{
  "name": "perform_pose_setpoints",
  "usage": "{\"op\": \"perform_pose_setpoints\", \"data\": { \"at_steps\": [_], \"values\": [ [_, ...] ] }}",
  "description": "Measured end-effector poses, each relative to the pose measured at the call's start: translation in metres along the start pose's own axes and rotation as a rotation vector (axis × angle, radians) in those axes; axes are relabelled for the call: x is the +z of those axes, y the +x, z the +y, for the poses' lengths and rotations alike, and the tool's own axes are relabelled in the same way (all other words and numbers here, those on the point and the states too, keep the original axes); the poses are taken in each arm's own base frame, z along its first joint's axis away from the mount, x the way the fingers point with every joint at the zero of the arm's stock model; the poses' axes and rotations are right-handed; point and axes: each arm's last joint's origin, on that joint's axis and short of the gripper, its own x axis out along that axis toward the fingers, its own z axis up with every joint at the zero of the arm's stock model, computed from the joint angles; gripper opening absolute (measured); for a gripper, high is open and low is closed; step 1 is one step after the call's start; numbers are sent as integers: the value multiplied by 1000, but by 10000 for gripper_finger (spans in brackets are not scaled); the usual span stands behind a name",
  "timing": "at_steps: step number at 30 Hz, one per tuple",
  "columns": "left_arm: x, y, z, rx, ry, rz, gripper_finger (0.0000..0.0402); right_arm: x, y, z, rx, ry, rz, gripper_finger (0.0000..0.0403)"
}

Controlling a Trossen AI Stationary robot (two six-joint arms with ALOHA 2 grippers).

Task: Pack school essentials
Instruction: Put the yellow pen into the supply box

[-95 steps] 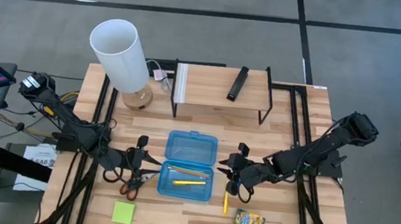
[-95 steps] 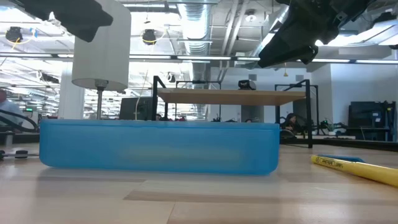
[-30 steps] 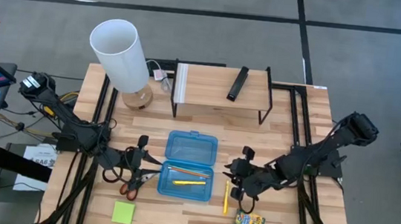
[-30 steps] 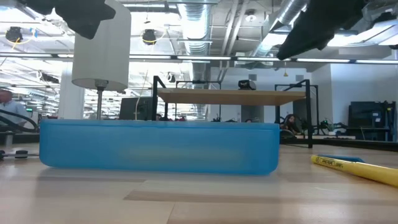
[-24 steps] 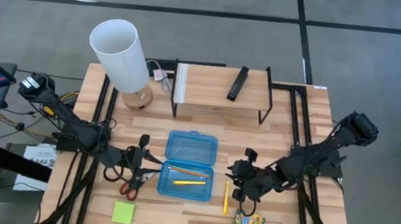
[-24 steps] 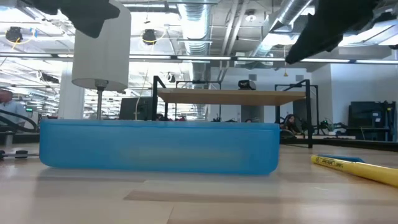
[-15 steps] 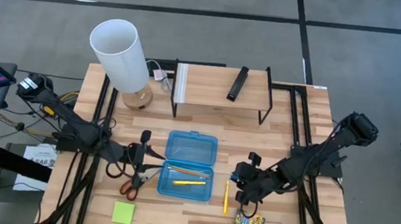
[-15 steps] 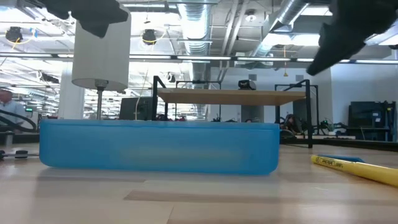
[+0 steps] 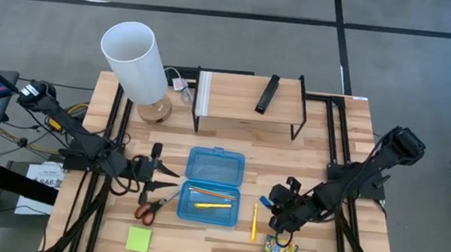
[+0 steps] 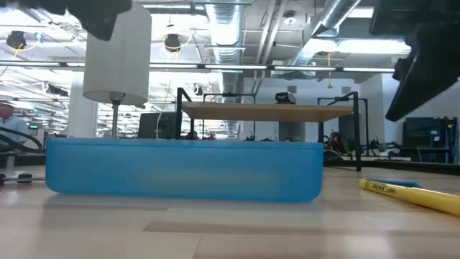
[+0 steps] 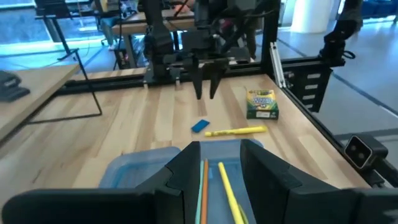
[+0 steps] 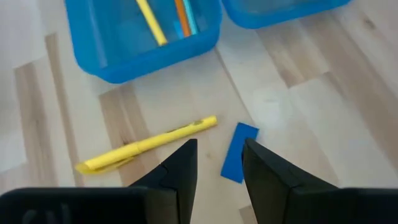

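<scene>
Now we see the right gripper with its fingers apart, just above the small blue eraser on the table; beside it lies a yellow pencil (outside the blue case). Left gripper hovers spread by the case.

light: bright, even, overhead | shadows: soft | blur: near fingers, wrist views

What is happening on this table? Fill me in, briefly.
A two-armed robot is packing school supplies into an open translucent blue plastic case, which already holds pencils. The right tool is open, empty and poised over a small blue eraser beside a loose yellow pencil. The left tool is open and empty, near the orange-handled scissors. The lime-green sticky-note pad and yellow-green crayon box lie unpacked.
</scene>
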Motion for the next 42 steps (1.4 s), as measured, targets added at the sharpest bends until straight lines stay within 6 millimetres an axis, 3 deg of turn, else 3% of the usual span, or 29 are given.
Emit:
{"op": "perform_pose_setpoints", "data": {
  "at_steps": [5,15,29,38,42],
  "values": [
    [-16,-6,4,-4,-54,-50,103,-4,7,-6,5,34,-10,149],
    [-16,-11,6,-14,-110,-75,103,8,13,-9,34,112,-28,157],
    [-16,-11,6,-16,-140,-74,103,8,2,18,230,146,-148,149],
    [-16,-11,6,-17,-142,-77,103,-2,29,38,205,94,-40,140],
    [-16,-11,6,-17,-131,-75,103,7,37,51,208,114,12,137]
  ]
}}
